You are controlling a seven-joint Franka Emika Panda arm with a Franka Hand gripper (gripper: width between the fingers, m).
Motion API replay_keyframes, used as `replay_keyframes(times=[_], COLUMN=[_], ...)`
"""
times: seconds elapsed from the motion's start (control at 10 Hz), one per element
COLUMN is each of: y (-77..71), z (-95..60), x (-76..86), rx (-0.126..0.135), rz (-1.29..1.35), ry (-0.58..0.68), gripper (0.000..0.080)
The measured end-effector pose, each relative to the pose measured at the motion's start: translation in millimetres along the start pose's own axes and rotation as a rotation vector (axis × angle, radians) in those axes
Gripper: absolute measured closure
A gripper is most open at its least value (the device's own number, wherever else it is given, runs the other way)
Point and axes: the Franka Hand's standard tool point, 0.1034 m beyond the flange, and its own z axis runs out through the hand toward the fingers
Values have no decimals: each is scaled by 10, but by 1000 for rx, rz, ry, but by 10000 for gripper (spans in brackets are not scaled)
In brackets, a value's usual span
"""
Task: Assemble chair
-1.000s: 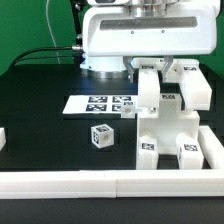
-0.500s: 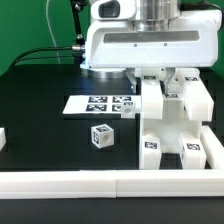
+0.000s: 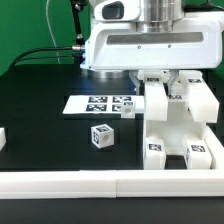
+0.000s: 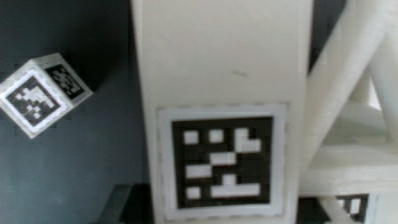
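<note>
The partly built chair (image 3: 178, 128) of chunky white tagged parts stands at the exterior view's right, by the front rail. One level bar (image 3: 157, 100) of it lies in my gripper (image 3: 157, 84) under the white arm head. In the wrist view this bar (image 4: 214, 90), with its square tag, fills the space between the jaws of my gripper (image 4: 217, 203). A dark fingertip (image 4: 132, 205) sits close at either side of it. Whether the fingertips still press the bar does not show. A small tagged cube (image 3: 101, 136) lies loose on the black table; the wrist view shows the cube (image 4: 45, 90) beside the bar.
The marker board (image 3: 85, 103) lies flat behind the cube. A long plain white rail (image 3: 100, 181) runs along the front edge and up the exterior view's right side. A white part (image 3: 3, 139) shows at the left edge. Green wall and cables are behind.
The gripper and the chair's level bar have shifted toward the exterior view's right, and the chair assembly moved with them. The cube and marker board stayed put.
</note>
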Motion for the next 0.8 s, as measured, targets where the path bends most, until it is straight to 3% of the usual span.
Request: replay_keyframes(times=[0.1,0.3,0.6,0.8], y=[-3,-8,-10,50], z=[4,10,-4,-257], x=[2,4,4,-55], rx=[0,0,1,15], rz=[0,-1,-5,-46], ry=[0,0,-2,-45], gripper=[445,188,156,150])
